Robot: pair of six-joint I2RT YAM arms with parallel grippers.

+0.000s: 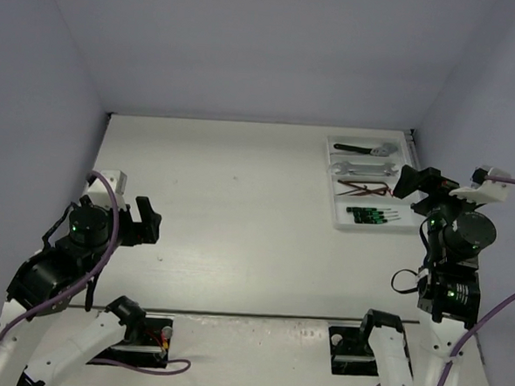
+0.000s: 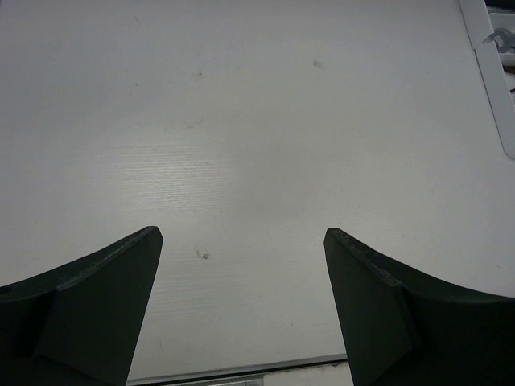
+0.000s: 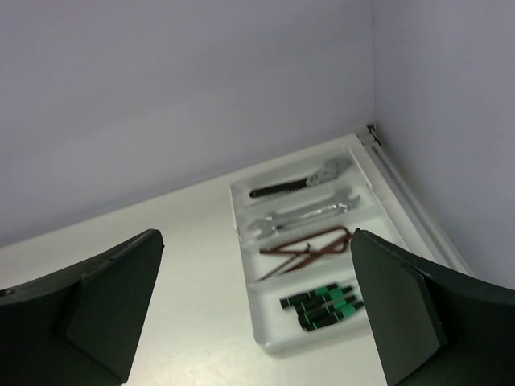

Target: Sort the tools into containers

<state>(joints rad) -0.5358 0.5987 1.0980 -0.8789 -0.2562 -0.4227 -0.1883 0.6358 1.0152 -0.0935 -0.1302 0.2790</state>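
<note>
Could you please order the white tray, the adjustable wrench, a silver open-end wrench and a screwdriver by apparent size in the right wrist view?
1. white tray: largest by far.
2. silver open-end wrench and adjustable wrench: near alike in length, too close to rank.
3. screwdriver: smallest, though nearest the camera.

The left gripper (image 2: 241, 233) hangs over the white table (image 2: 241, 121), jaws spread wide. Far off to the gripper's right lies a tray (image 2: 492, 80) edge.

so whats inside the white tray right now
In the tray, far to near: a black-handled adjustable wrench, silver open-end wrenches, brown hex keys, black-and-green screwdrivers. Anything lying beneath these tools is hidden.
</note>
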